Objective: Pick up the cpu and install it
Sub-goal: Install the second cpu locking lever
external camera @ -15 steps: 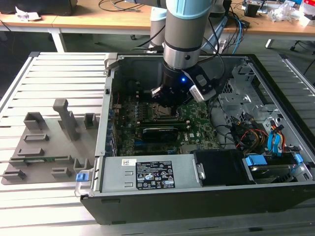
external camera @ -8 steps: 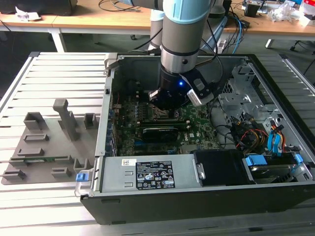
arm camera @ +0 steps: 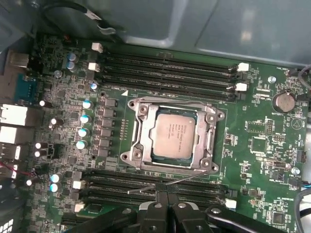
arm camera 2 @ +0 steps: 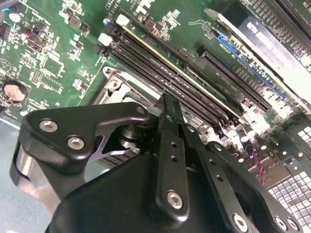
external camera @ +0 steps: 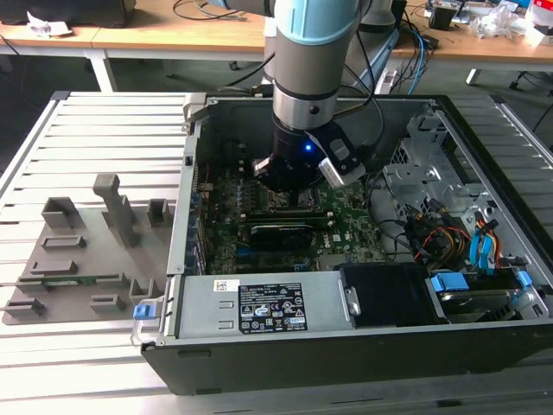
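The cpu, a small silver-grey square chip, lies flat inside the metal-framed socket on the green motherboard. My gripper hangs just above the board beside the socket, over the black memory slots. Its black fingers are pressed together with nothing between them. In the exterior view the gripper is low inside the open computer case, over the middle of the motherboard.
A grey plastic tray with upright holders lies on the slatted table at the exterior view's left. Inside the case sit a power supply, a black card, cable bundles and blue-tabbed drive bays. Case walls surround the board.
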`<state>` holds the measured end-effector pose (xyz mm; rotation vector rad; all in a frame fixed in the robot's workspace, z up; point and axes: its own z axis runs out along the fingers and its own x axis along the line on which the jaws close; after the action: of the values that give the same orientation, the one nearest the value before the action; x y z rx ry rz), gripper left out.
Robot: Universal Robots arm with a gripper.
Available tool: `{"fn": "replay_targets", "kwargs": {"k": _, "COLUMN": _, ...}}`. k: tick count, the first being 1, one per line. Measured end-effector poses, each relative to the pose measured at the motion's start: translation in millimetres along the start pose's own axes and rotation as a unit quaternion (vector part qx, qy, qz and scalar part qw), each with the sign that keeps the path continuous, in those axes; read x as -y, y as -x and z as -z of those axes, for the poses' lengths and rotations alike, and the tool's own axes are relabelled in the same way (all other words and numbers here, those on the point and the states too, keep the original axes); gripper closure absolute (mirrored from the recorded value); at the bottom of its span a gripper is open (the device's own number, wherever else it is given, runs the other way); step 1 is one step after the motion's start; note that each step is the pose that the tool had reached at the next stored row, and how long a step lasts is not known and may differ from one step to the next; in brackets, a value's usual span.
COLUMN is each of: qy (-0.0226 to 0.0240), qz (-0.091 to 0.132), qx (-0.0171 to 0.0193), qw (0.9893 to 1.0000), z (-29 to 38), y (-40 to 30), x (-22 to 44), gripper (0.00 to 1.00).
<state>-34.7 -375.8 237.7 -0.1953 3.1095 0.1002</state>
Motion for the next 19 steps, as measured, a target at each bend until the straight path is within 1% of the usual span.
{"fn": "replay_targets", "kwargs": {"k": 1, "qy": 0.0003, "qz": 0.0, "qx": 0.0, "qw": 1.0, "z": -0.8, "y": -2.3, "x": -0.2, "gripper": 0.89}}
{"fn": "replay_targets", "kwargs": {"k": 2, "qy": 0.0003, "qz": 0.0, "qx": 0.0, "qw": 1.0, "z": -3.3, "y": -4.8, "x": -0.4, "gripper": 0.89}}
{"fn": "replay_targets", "kwargs": {"k": 3, "qy": 0.0002, "qz": 0.0, "qx": 0.0, "qw": 1.0, "z": -7.8, "y": -9.3, "x": -0.6, "gripper": 0.89}}
{"fn": "replay_targets", "kwargs": {"k": 4, "qy": 0.0003, "qz": 0.0, "qx": 0.0, "qw": 1.0, "z": -13.1, "y": -16.7, "x": -1.2, "gripper": 0.89}}
{"fn": "replay_targets", "kwargs": {"k": 5, "qy": 0.0003, "qz": 0.0, "qx": -0.0001, "qw": 1.0, "z": -16.1, "y": -22.0, "x": -1.7, "gripper": 0.89}}
{"fn": "replay_targets", "kwargs": {"k": 7, "qy": 0.0004, "qz": 0.0, "qx": -0.0001, "qw": 1.0, "z": -17.9, "y": -25.3, "x": -2.0, "gripper": 0.89}}
{"fn": "replay_targets", "kwargs": {"k": 9, "qy": 0.0025, "qz": 0.0, "qx": 0.0003, "qw": 1.0, "z": -19.9, "y": -29.8, "x": -2.5, "gripper": 0.89}}
{"fn": "replay_targets", "kwargs": {"k": 10, "qy": 0.0025, "qz": 0.0, "qx": 0.0002, "qw": 1.0, "z": -21.0, "y": -33.3, "x": -2.9, "gripper": 0.89}}
{"fn": "replay_targets", "kwargs": {"k": 11, "qy": 0.0038, "qz": 0.0, "qx": 0.0005, "qw": 1.0, "z": -22.3, "y": -35.8, "x": -3.3, "gripper": 0.89}}
{"fn": "replay_targets", "kwargs": {"k": 15, "qy": 0.0056, "qz": 0.0, "qx": 0.0006, "qw": 1.0, "z": -26.0, "y": -40.4, "x": -5.2, "gripper": 0.89}}
{"fn": "replay_targets", "kwargs": {"k": 16, "qy": 0.006, "qz": 0.0, "qx": 0.0007, "qw": 1.0, "z": -27.1, "y": -40.5, "x": -6.5, "gripper": 0.89}}
{"fn": "replay_targets", "kwargs": {"k": 17, "qy": 0.0076, "qz": 0.0, "qx": 0.0009, "qw": 1.0, "z": -28.2, "y": -40.3, "x": -8.3, "gripper": 0.89}}
{"fn": "replay_targets", "kwargs": {"k": 19, "qy": 0.0092, "qz": 0.0, "qx": 0.0011, "qw": 1.0, "z": -29.7, "y": -40.1, "x": -9.6, "gripper": 0.89}}
